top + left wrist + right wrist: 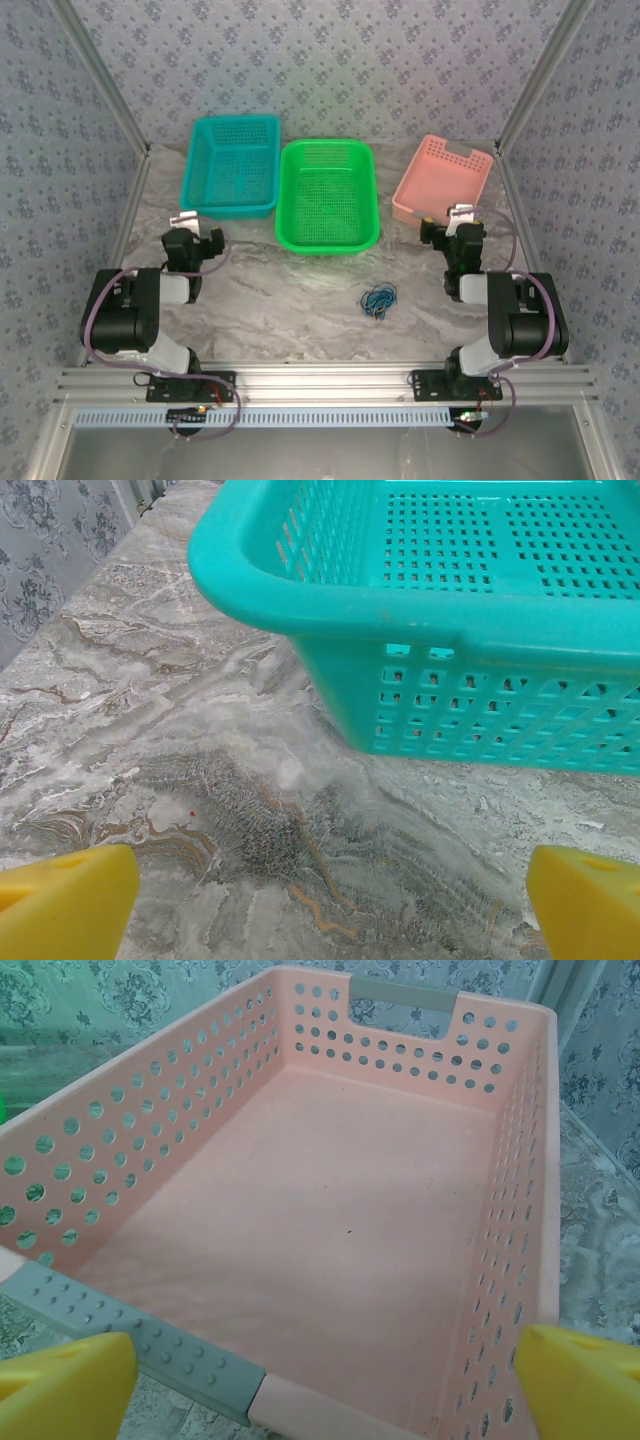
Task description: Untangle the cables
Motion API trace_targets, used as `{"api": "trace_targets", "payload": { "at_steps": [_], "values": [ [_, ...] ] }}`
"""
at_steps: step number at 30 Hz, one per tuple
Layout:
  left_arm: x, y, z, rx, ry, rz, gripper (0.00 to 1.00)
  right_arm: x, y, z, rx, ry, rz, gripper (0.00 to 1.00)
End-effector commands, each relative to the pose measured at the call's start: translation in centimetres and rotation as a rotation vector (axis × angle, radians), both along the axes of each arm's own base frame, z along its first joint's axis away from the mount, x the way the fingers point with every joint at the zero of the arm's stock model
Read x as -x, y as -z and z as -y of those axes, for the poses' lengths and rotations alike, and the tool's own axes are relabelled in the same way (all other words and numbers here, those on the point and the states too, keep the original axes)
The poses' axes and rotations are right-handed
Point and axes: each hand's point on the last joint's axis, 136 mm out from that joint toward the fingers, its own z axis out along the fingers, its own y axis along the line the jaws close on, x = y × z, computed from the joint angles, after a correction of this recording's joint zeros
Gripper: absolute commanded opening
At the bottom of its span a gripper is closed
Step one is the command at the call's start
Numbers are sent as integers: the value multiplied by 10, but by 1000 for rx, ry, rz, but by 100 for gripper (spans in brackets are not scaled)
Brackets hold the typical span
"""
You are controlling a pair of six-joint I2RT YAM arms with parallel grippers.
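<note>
L pincer (328, 900) & R pincer (322, 1385) wide open, empty. Risk: cables (379, 299) clumped tight, one grab prob lifts whole knot.

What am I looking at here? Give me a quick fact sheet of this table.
surface: marble-patterned table
baskets: teal basket, green basket, pink basket, along the far side, all empty
cables: one small tangle, mostly blue, loose on the table before the green basket
left tool: open, empty, facing the teal basket
right tool: open, empty, facing the pink basket
</note>
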Motion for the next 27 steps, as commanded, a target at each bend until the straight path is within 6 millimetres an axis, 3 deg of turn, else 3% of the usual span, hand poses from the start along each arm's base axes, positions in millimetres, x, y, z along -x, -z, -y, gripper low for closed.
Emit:
{"api": "trace_targets", "payload": {
  "at_steps": [1,8,10,13,15,18,20,21,24,26,27],
  "values": [
    [-8,-13,3,-3,23,36,99,5,21,-2,-11,-15,-79,99],
    [-8,-13,3,-2,21,36,99,5,18,-3,-11,-17,-67,99],
    [-5,-24,2,-11,13,84,99,10,9,-4,-5,-23,-51,99],
    [39,-59,-11,-24,-146,188,99,26,-12,-3,11,21,-12,99],
    [53,-74,0,37,-100,208,99,34,-24,-3,12,29,24,99],
    [74,-111,32,-11,14,221,99,43,-67,-16,46,9,95,99],
    [90,-144,44,-38,63,265,99,55,-118,-24,60,18,150,99],
    [97,-161,46,-19,74,285,99,65,-155,-29,38,4,204,99],
    [113,-194,34,119,-2,230,99,97,-241,-33,-112,12,300,99],
    [125,-202,35,301,-57,102,99,117,-257,-33,-365,57,179,99],
    [130,-209,48,404,-17,45,99,127,-250,-38,-460,65,77,99]
  ]
}}
